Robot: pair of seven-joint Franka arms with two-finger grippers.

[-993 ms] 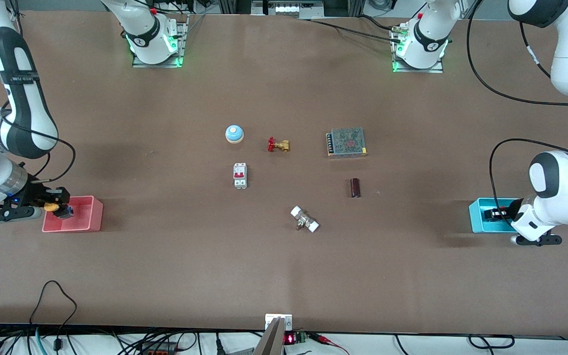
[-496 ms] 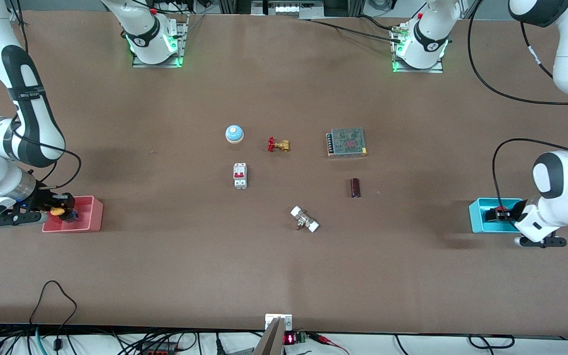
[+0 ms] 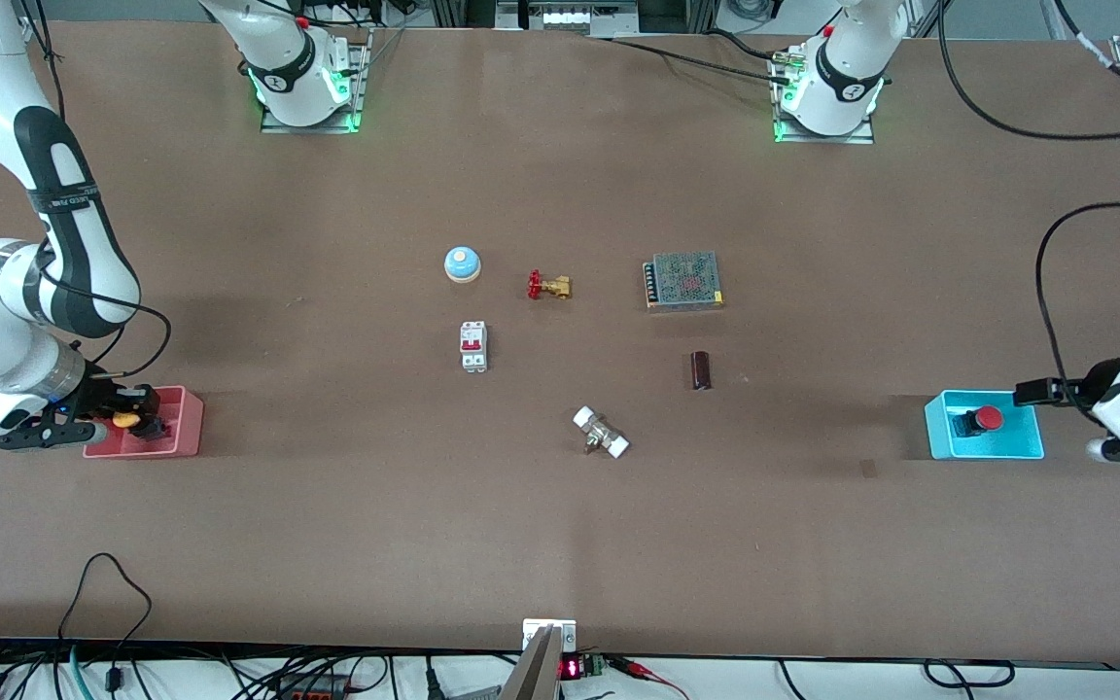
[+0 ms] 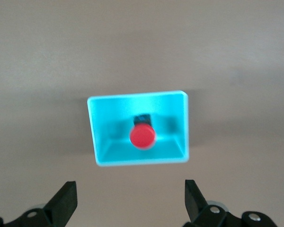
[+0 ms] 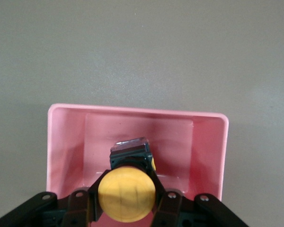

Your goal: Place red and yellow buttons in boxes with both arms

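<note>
The red button (image 3: 987, 419) lies in the cyan box (image 3: 939, 428) at the left arm's end of the table; it also shows in the left wrist view (image 4: 142, 136) inside the cyan box (image 4: 98, 137). My left gripper (image 4: 130, 203) is open and empty, high above that box (image 3: 1032, 392). My right gripper (image 3: 137, 420) is shut on the yellow button (image 3: 124, 420) and holds it inside the pink box (image 3: 186, 428). In the right wrist view the yellow button (image 5: 127, 193) sits between the fingers (image 5: 168, 204) over the pink box's floor (image 5: 66, 151).
Mid-table stand a blue dome bell (image 3: 462, 263), a brass valve with red handle (image 3: 548, 286), a white breaker (image 3: 473, 346), a metal power supply (image 3: 683, 280), a dark cylinder (image 3: 701, 370) and a white-capped fitting (image 3: 601, 433).
My left gripper has let go of the red button and drawn back from the cyan box. My right gripper has lowered the yellow button deeper into the pink box.
</note>
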